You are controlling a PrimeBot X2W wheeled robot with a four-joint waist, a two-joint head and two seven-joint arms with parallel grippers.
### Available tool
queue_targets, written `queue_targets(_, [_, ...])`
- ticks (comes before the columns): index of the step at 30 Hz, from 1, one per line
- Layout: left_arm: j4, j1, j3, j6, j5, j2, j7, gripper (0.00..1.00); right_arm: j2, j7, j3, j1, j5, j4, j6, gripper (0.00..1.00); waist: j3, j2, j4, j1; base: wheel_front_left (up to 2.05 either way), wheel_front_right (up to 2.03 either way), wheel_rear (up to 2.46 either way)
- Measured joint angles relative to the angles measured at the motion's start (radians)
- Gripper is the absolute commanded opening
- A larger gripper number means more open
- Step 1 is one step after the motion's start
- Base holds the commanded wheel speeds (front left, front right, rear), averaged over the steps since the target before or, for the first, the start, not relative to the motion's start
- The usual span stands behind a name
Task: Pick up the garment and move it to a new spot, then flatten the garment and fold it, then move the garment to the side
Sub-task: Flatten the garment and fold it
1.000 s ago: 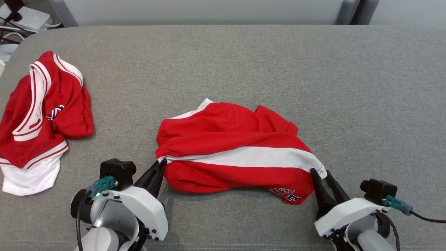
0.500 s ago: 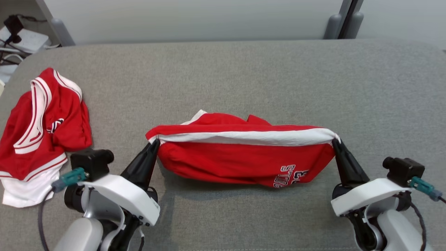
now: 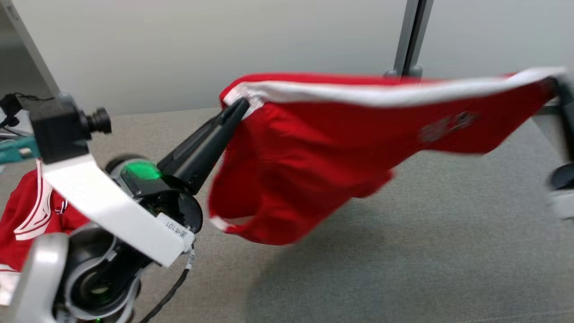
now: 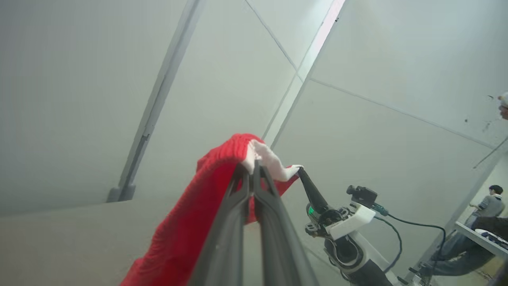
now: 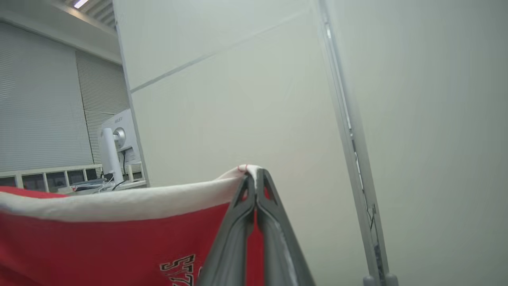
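Item: garment [image 3: 314,152], red, with a white band along its top edge and dark lettering near the right end; partly blurred in the head view.
Position: in the air above the grey surface [image 3: 426,251], stretched between the 2 end effectors. The white band is uppermost and the red body hangs below it, sagging lowest at the left.
Left grip: left end effector [image 3: 241,104], fingers pressed together, pinching the left end of the white band.
Right grip: right end effector [image 5: 256,174], fingers pressed together, pinching the right corner of the white band; blurred at the right edge of the head view.
Other cloth: 1 second garment [image 3: 27,215], red with white stripes, lying on the surface at the far left behind the left arm, well apart from the held one.
Backdrop: pale wall panels; 1 grey post [image 3: 410,40] beyond the surface's far edge.
Far objects: 1 monitor [image 5: 119,139] in the right wrist view; 1 person [image 4: 490,202], small, at the right edge of the left wrist view.
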Motion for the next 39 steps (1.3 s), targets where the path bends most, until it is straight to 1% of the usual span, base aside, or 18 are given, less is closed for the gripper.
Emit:
queue_targets(3, [-0.088,-0.065,0.000,0.011,-0.011,0.028,0.060,0.00,-0.041,0.019,-0.160,0.006,-0.001,-0.122,0.000,0.00,-0.005,0.0000,-0.011,-0.0001,0.00,0.00,0.00])
queue_targets(5, [-0.096,-0.091,-0.007,0.029,-0.013,0.044,0.093,0.00,-0.046,0.062,-0.225,0.016,-0.021,-0.178,0.000,0.00,0.001,0.0000,-0.014,0.0000,0.00,0.00,0.00])
queue_targets(7, [-0.069,-0.101,-0.021,0.035,-0.002,0.059,0.110,0.00,-0.029,0.112,-0.239,0.017,-0.045,-0.188,0.000,0.00,0.013,0.0000,-0.016,0.0000,0.00,0.00,0.00])
queue_targets(9, [0.003,-0.118,-0.045,0.021,0.040,0.074,0.111,0.00,0.000,0.160,-0.203,-0.002,-0.063,-0.155,0.000,0.00,0.029,0.0000,-0.017,-0.0001,0.00,0.00,0.00])
queue_targets(10, [0.052,-0.130,-0.061,-0.001,0.076,0.080,0.097,0.00,0.018,0.177,-0.172,-0.027,-0.074,-0.115,0.000,0.00,0.039,0.0000,-0.017,-0.0001,0.00,0.00,0.00])
queue_targets(12, [0.176,-0.154,-0.094,-0.042,0.116,0.067,0.063,0.00,0.067,0.203,-0.107,-0.116,-0.074,0.008,0.000,0.00,0.060,0.0000,-0.017,0.0000,0.00,0.00,0.00])
queue_targets(15, [0.400,-0.222,-0.145,-0.118,0.231,0.042,-0.033,0.00,0.135,0.194,-0.039,-0.317,-0.129,0.263,0.000,0.00,0.097,0.0000,-0.015,0.0000,0.00,0.00,0.00])
queue_targets(16, [0.400,-0.222,-0.145,-0.118,0.231,0.042,-0.033,0.00,0.135,0.194,-0.039,-0.317,-0.129,0.263,0.000,0.00,0.097,0.0000,-0.015,0.0000,0.00,0.00,0.00])
queue_targets(19, [0.652,-0.389,-0.172,-0.163,0.390,0.023,-0.207,0.00,0.201,0.124,0.038,-0.546,-0.185,0.514,0.000,0.00,0.130,0.0000,-0.014,0.0000,0.00,0.00,0.00])
queue_targets(21, [0.789,-0.552,-0.171,-0.175,0.490,0.005,-0.372,0.00,0.213,0.027,0.054,-0.696,-0.255,0.631,0.001,0.00,0.150,0.0000,-0.012,0.0000,0.00,0.00,0.00])
queue_targets(23, [0.884,-0.717,-0.156,-0.190,0.516,-0.029,-0.521,0.00,0.201,-0.010,0.050,-0.835,-0.321,0.699,0.001,0.00,0.170,0.0000,-0.010,0.0000,0.00,0.00,0.00])
queue_targets(25, [0.944,-0.831,-0.187,-0.192,0.514,-0.053,-0.596,0.00,0.182,-0.019,0.070,-0.919,-0.353,0.732,0.001,0.00,0.190,0.0000,-0.010,0.0000,0.00,0.00,0.00])
queue_targets(27, [0.958,-0.858,-0.271,-0.192,0.451,-0.057,-0.608,0.00,0.171,-0.022,0.109,-0.932,-0.365,0.740,0.000,0.00,0.213,0.0000,-0.013,0.0000,0.00,0.00,0.00])
queue_targets(29, [0.958,-0.827,-0.404,-0.192,0.385,-0.040,-0.607,0.00,0.174,-0.022,0.182,-0.896,-0.367,0.750,0.000,0.00,0.237,0.0000,-0.018,0.0000,0.00,0.00,0.00])
queue_targets(31, [0.956,-0.766,-0.520,-0.192,0.329,-0.007,-0.624,0.00,0.186,-0.022,0.235,-0.827,-0.353,0.768,0.001,0.00,0.263,0.0000,-0.026,0.0000,0.00,0.00,0.00])
queue_targets(32, [0.983,-0.712,-0.612,-0.192,0.304,0.032,-0.657,0.00,0.187,-0.021,0.273,-0.756,-0.330,0.788,0.001,0.00,0.294,0.0000,-0.033,0.0000,0.00,0.00,0.00])
queue_targets(35, [1.077,-0.662,-0.687,-0.192,0.275,0.058,-0.695,0.00,0.189,-0.021,0.315,-0.674,-0.317,0.805,0.001,0.00,0.344,-0.0001,-0.044,0.0000,0.00,0.00,0.00])
queue_targets(39, [1.191,-0.609,-0.723,-0.192,0.249,0.053,-0.711,0.00,0.218,-0.021,0.371,-0.582,-0.304,0.808,0.001,0.00,0.411,-0.0001,-0.064,0.0000,0.00,0.00,0.00])
